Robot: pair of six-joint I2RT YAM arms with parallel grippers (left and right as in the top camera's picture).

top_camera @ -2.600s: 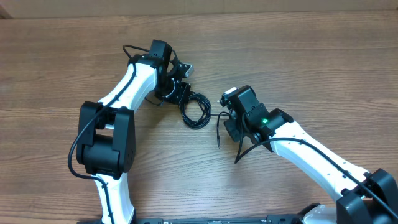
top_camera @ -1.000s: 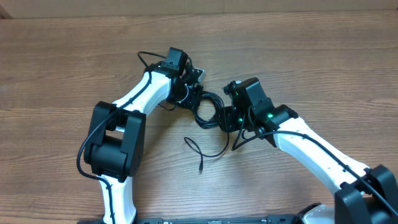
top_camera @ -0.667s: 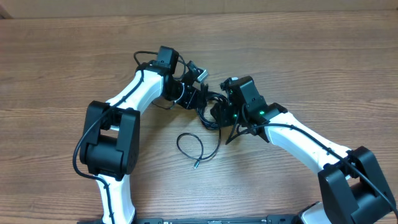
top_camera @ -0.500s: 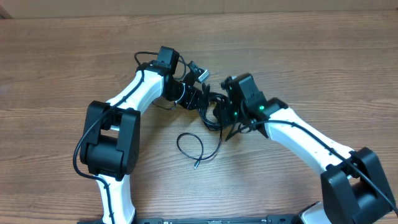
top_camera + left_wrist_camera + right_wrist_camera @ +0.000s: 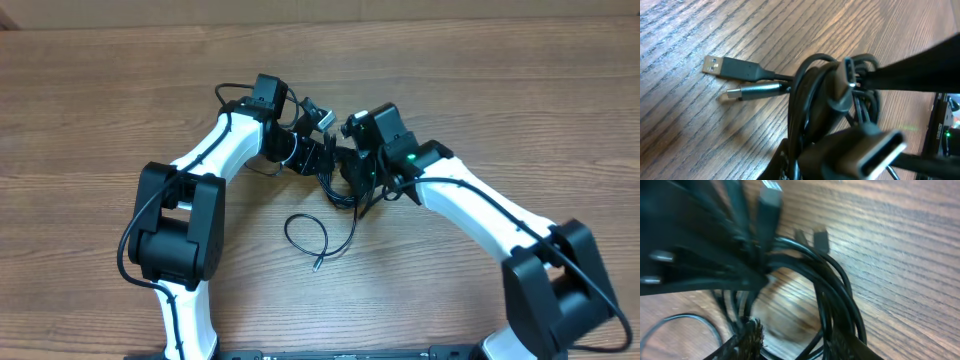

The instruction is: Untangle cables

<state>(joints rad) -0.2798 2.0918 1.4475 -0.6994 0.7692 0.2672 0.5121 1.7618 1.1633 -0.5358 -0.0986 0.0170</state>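
Two white arms reach in over the wooden desk point(image 5: 90, 90) and meet near its middle. On the left, the left gripper point(image 5: 320, 155) has its jaws closed on a tangled bunch of black cables point(image 5: 342, 182), which sits between the two wrists. Seen from the left wrist, the bunch rises toward the camera as several looped cords. A flat oval plug point(image 5: 867, 150) looms blurred in front, while a dark rectangular plug point(image 5: 730, 66) and a silver-grey plug point(image 5: 751, 91) lie side by side on the wood beyond. Below the bunch in the overhead view, one strand trails down onto the desk and curls into a loose loop point(image 5: 306, 232) ending in a small plug tip point(image 5: 315, 265). To the right, the right gripper point(image 5: 357, 165) is up against the far side of the same bunch. Its own camera shows only dark, blurred cords crowding the fingers, but those jaws are partly open, not clamped shut.
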